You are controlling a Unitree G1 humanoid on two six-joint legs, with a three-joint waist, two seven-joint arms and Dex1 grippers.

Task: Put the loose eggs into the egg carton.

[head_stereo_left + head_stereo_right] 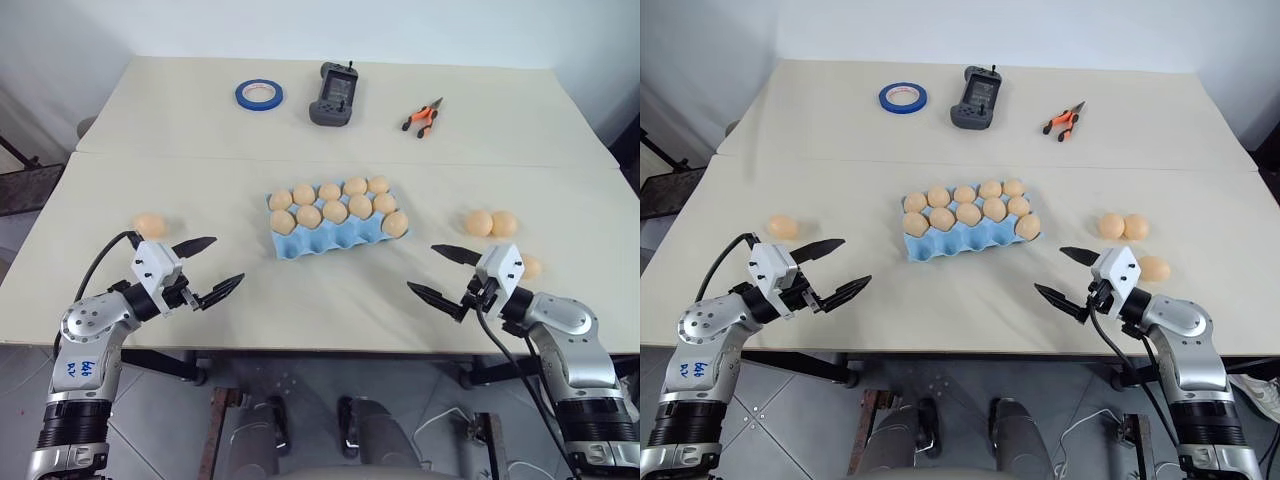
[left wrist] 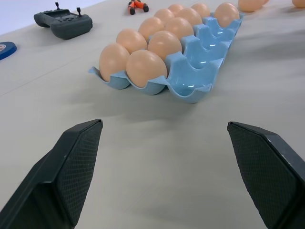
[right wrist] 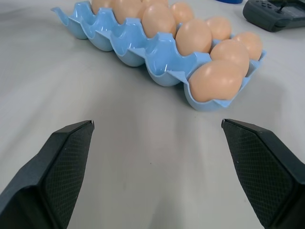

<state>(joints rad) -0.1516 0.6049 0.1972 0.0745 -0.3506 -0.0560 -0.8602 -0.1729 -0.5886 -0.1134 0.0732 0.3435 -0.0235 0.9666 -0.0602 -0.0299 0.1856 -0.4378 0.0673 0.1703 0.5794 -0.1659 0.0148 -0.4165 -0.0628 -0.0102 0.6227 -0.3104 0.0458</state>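
Egg carton sits mid-bench, slightly skewed. 11 eggs in it: back row full with 5, middle row full with 5, front row has 1 at its right end, other 4 front cups bare. Loose eggs on the bench: 1 on the left, well apart from the carton; 2 on the right, touching each other; 1 more just behind the right wrist, partly hidden in the left eye view.

Left tool hovers low over the bench front-left of the carton, fingers wide apart, nothing between them, pointing in toward the carton. Nearest loose egg is just behind it, not touching. Right tool mirrors it front-right, fingers wide apart, holding nothing, aimed at the carton's right end.

Far side of the bench: blue tape roll, dark handheld controller, orange-handled pliers.
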